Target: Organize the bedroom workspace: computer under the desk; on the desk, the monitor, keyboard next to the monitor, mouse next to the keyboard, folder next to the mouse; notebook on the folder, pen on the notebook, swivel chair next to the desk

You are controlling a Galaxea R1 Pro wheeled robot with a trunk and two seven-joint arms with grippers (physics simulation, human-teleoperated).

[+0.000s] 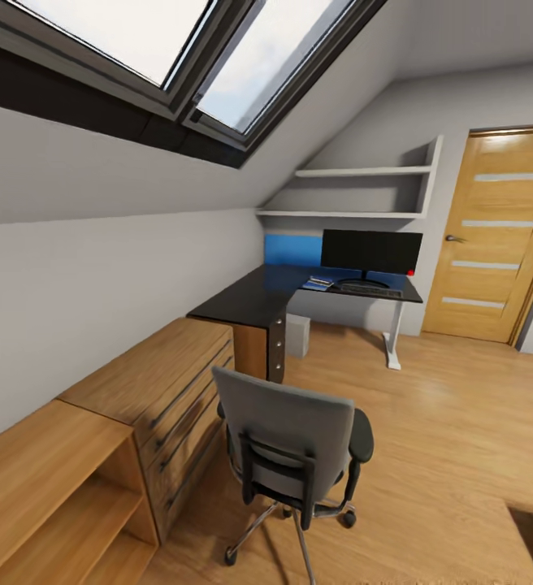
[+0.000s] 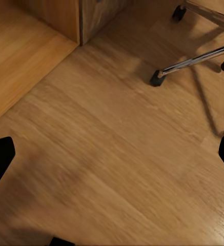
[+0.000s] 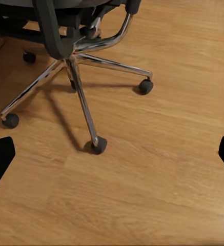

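So you're facing the swivel chair from behind; it stands on the wooden floor just in front of you, well apart from the desk, seat hidden by the backrest. Monitor is upright on the far wing of the desk, red dot at its lower right corner. Keyboard lies flat just in front of the monitor stand. Something blue sits on the desk top left of the keyboard, touching or nearly; too small to tell what it is. Computer stands on the floor under the desk, beside the black drawers. Low wooden shelving runs along the wall to the chair's left. No readable writing or brand anywhere.

Left wrist view: left gripper hangs over bare floor, jaws spread wide, nothing between them; chair casters at the edge. Right gripper likewise spread and empty, over floor near the chrome star base.
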